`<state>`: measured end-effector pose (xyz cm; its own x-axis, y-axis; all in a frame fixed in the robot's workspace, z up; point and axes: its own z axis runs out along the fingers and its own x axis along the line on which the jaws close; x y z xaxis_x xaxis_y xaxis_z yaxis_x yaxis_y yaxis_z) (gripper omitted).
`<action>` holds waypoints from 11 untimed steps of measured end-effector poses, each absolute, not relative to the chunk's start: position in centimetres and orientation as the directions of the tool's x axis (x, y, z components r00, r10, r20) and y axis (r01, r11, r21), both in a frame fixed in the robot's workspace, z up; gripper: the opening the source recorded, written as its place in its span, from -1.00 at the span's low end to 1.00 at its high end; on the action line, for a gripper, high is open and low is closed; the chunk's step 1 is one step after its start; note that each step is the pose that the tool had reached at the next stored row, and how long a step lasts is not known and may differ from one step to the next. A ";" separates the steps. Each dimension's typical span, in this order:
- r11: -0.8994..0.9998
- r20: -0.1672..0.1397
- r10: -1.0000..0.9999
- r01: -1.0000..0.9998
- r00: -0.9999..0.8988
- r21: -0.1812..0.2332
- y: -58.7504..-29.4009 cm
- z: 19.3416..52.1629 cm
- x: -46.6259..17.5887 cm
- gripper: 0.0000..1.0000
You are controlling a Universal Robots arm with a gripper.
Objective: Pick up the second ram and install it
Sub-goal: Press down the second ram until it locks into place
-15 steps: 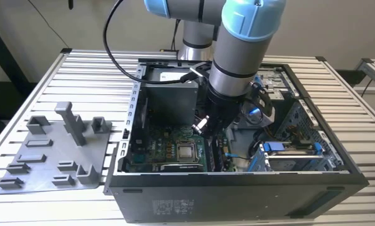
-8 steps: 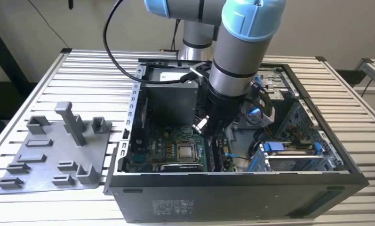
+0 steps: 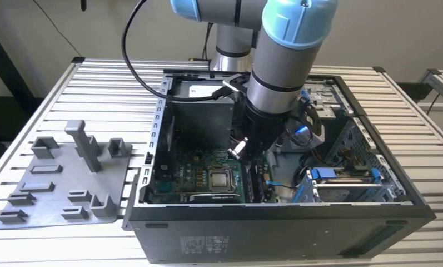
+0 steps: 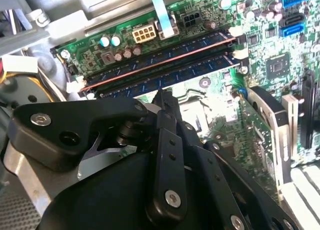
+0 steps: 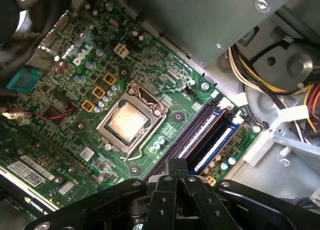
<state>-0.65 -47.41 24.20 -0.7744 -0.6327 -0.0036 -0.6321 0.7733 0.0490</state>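
One ram [image 4: 165, 57] apparently seated, fingers [image 4: 161, 101] closed above slots [image 5: 205, 135]

Matt black plastic gripper [image 4: 162, 97]; glossy green motherboard [image 5: 75, 90]; ribbed metal table [image 3: 95, 83].

Even daylight, glare on the motherboard [image 4: 210, 97], dim case interior [image 3: 199, 139], soft focus.

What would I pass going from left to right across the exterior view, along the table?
Grey plastic tray with upright posts → open computer case, with the green circuit board and the robot's gripper reaching down inside → bare slatted table at the exterior view's right.
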 end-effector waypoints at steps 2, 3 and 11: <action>0.752 -0.004 -0.659 -0.658 -0.753 0.049 -47.4 24.2 -0.7 -0.79; 0.740 -0.005 -0.672 -0.671 -0.741 0.048 -47.4 24.2 -0.7 -0.79; 0.640 -0.016 -0.767 -0.767 -0.641 0.046 -47.4 24.2 -0.7 -0.79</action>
